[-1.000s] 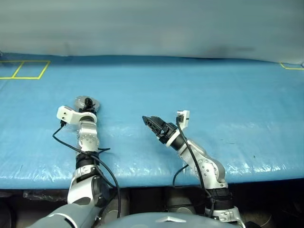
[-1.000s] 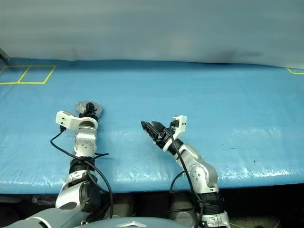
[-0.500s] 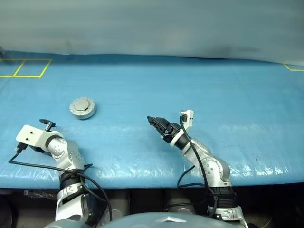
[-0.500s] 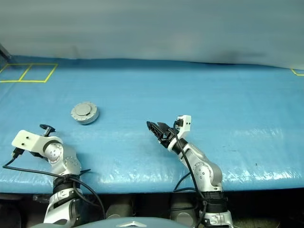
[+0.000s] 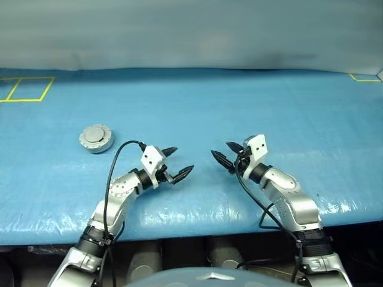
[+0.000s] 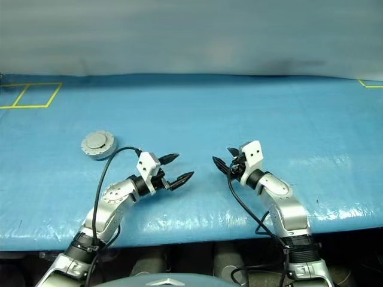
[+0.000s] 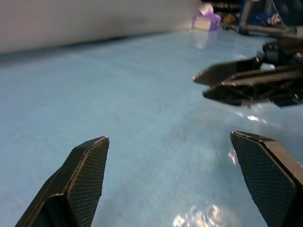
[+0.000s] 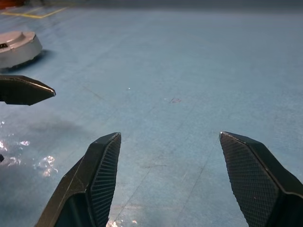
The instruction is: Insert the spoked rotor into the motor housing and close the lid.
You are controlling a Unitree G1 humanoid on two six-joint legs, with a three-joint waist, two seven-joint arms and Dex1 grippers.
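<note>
blue table (image 5: 251, 101) holds the work | motor housing (image 5: 96, 138) sits far left with its lid on, looks done | left gripper (image 5: 177, 163) wide, holds nothing | right gripper (image 5: 228, 156) wide, holds nothing | keep both away, don't bump it

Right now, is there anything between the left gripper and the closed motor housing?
Yes. In the left eye view the left arm's black cable loops between the left gripper and the motor housing.
</note>
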